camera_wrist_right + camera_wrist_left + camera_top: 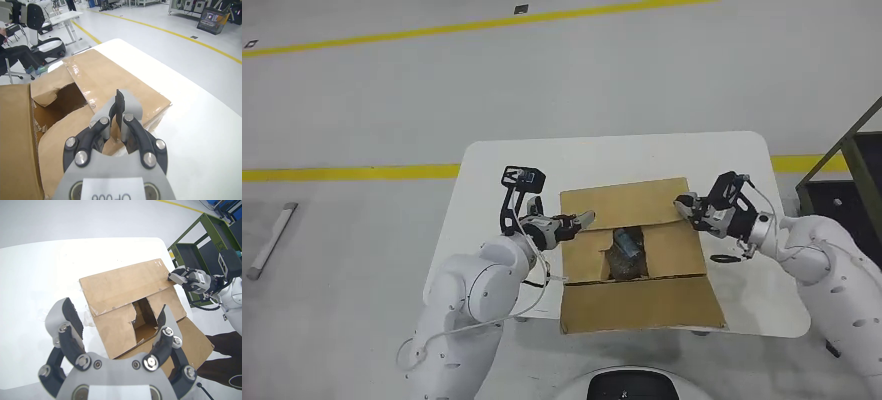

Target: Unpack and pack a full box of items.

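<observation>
Box [627,205] between left claw [585,219], right claw [681,204]

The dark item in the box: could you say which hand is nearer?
Left. The left hand is by the box's left edge, near the dark item; the right hand at the far-right corner.

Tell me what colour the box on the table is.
Brown cardboard; the box shows best in the left wrist view.
</observation>
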Robot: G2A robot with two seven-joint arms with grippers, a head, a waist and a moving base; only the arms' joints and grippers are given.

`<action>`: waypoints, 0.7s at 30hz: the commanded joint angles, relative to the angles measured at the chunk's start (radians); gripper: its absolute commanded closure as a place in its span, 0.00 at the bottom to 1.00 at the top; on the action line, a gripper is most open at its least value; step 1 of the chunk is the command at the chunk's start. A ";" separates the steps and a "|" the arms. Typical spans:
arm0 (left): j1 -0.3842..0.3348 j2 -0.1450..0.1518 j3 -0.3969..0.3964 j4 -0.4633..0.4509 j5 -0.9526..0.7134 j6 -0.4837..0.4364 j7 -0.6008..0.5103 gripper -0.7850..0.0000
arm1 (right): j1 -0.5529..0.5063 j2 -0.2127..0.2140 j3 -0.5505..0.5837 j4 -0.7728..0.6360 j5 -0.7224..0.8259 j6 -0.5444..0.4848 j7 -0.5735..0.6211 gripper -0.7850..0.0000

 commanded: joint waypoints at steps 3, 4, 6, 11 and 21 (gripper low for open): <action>0.000 0.000 0.000 0.000 0.000 0.000 0.000 0.00 | -0.023 -0.003 0.003 -0.008 0.035 0.073 -0.023 1.00; 0.000 0.000 0.000 0.000 0.000 0.000 0.000 0.00 | -0.024 -0.003 0.000 -0.018 0.018 0.093 -0.020 1.00; 0.003 0.000 0.000 0.000 0.000 -0.002 0.005 0.00 | -0.033 -0.006 -0.011 -0.033 0.023 0.113 -0.031 1.00; 0.073 0.013 -0.043 -0.061 0.017 -0.042 -0.037 0.00 | -0.045 -0.006 -0.021 -0.055 0.007 0.132 -0.040 1.00; 0.283 0.063 -0.278 -0.196 0.029 -0.284 -0.234 0.00 | -0.061 -0.007 -0.025 -0.064 0.010 0.174 -0.053 1.00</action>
